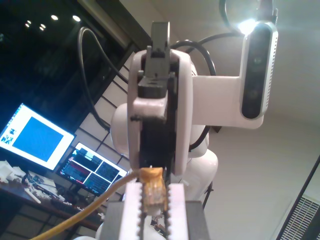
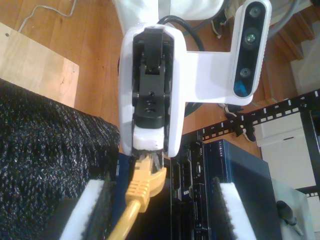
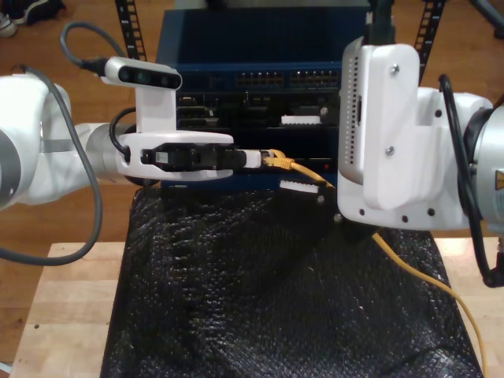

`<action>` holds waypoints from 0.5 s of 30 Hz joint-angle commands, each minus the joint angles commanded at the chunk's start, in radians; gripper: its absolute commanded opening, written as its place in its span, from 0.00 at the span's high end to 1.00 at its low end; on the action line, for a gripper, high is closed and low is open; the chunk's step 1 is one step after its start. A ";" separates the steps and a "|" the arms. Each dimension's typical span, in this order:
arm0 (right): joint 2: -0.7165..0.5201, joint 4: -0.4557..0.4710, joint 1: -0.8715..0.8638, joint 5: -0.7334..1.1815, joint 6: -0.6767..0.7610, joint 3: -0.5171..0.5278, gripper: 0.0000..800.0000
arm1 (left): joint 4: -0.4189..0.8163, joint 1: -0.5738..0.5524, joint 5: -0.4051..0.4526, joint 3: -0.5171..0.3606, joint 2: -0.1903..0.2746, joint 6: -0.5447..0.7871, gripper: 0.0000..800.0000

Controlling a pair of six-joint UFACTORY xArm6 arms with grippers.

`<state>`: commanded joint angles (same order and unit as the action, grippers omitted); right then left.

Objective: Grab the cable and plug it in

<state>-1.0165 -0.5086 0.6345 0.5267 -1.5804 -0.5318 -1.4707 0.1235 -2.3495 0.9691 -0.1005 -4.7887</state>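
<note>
both jaws of my first claw [image 1: 153, 202] pinch the cable [image 1: 80, 216]; my second claw [image 2: 162, 210] gapes wide.

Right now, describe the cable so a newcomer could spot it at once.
Find the dark blue rack behind the black mat. In front of it, my first gripper holds the cable by its plug in its jaws. It is thin and yellow-orange, unlike the thick grey arm cable.
</note>
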 joint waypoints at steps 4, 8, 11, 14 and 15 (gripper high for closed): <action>0.000 0.000 0.005 0.000 0.002 0.000 0.43 | 0.000 0.000 -0.002 0.000 0.000 0.000 0.98; 0.000 0.000 0.017 0.000 0.002 0.003 0.44 | -0.008 0.000 -0.002 0.000 0.000 0.000 0.98; 0.000 0.000 0.017 0.000 0.000 0.008 0.44 | -0.011 0.000 -0.008 0.000 0.000 -0.003 0.98; 0.000 0.000 0.018 0.000 0.000 0.009 0.45 | -0.012 0.000 -0.009 0.002 0.000 -0.005 0.98; 0.000 0.002 0.018 0.000 0.000 0.009 0.46 | -0.014 0.000 -0.009 0.002 0.000 -0.005 0.98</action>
<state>-1.0165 -0.5071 0.6529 0.5267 -1.5804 -0.5226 -1.4845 0.1235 -2.3587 0.9707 -0.1005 -4.7933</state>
